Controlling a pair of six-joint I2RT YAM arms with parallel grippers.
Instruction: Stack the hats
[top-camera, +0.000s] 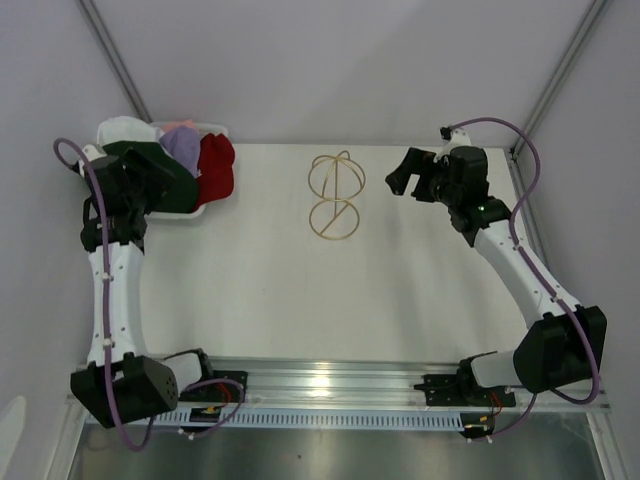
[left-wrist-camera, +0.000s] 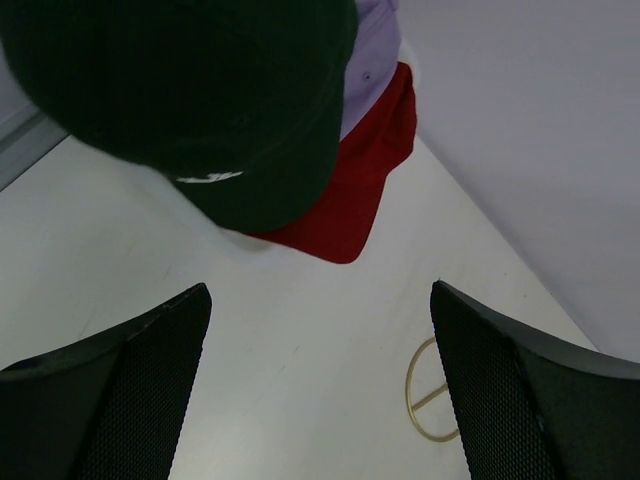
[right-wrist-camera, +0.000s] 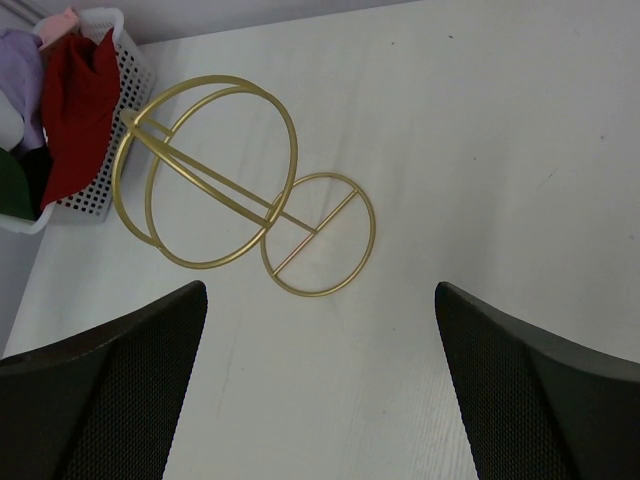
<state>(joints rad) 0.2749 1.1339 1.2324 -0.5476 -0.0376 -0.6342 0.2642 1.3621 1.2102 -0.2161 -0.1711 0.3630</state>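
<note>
Checking approach, noted left gripper (left-wrist-camera: 318, 290) spread wide, empty, with dark green fabric cap (left-wrist-camera: 180, 90) just ahead of it, overlapping red cap (left-wrist-camera: 345, 200) and lavender cap (left-wrist-camera: 365, 60) in white mesh basket (right-wrist-camera: 135, 70), far-left corner of table (top-camera: 400, 300); right gripper (right-wrist-camera: 320, 290) likewise spread, well apart.

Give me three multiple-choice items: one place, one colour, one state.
1. The hats are: A. along the near edge B. piled in the white basket, far left C. at the far right
2. Hat nearest the left gripper: A. yellow B. blue C. dark green
3. Left gripper: A. shut on a hat B. open, empty C. shut on nothing
Answers: B, the top view shows them heaped there; C, the dark green hat fills the left wrist view; B, its jaws stand wide, nothing between.
</note>
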